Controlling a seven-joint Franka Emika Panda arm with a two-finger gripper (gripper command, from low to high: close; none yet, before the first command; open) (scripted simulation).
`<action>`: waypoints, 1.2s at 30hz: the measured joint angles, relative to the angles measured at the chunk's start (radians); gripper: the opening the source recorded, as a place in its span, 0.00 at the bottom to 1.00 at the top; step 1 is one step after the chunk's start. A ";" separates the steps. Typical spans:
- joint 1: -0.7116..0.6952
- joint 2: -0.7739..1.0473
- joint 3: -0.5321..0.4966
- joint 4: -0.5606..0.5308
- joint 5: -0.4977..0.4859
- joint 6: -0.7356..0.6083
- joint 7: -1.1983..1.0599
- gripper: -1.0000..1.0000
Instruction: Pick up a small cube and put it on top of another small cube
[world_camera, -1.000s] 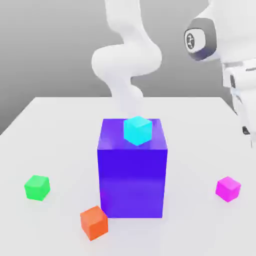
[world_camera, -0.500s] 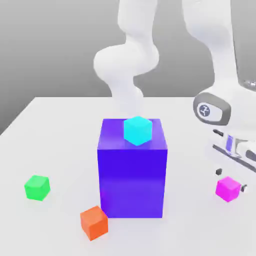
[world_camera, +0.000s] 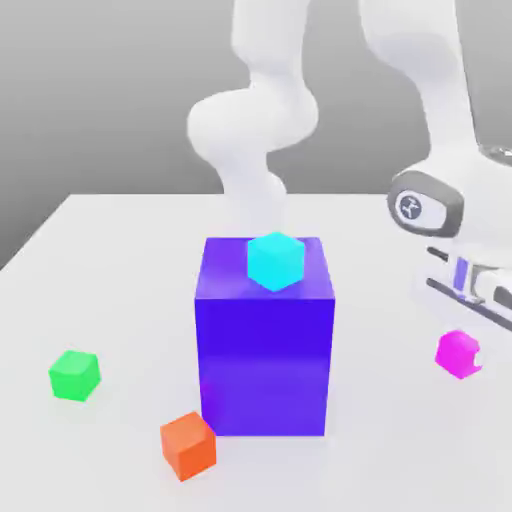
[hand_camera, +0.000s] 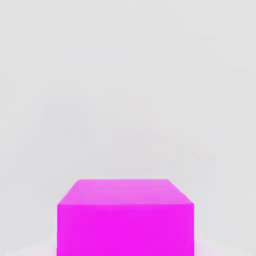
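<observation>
The gripper (world_camera: 466, 350) was clamped on the magenta cube (world_camera: 458, 353) at the exterior view's right, well apart from the green cube (world_camera: 74, 375); the intervening blue-violet block (world_camera: 264, 345) risked collision during a low transfer.

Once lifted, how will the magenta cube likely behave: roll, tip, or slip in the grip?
The magenta cube looks rigid, with flat faces and sharp edges, so it probably won't roll. Its small, squat shape suggests it is light and unlikely to tip. Its smooth plain faces could let it slip or twist in the gripper if held off-centre.
</observation>
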 joint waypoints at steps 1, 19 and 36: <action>-0.018 -0.011 -0.008 0.016 0.007 -0.005 -0.041 0.00; -0.651 -0.162 -0.269 0.060 0.007 -0.089 -0.935 0.00; -1.023 -0.160 -0.520 -0.109 0.000 -0.095 -1.550 0.00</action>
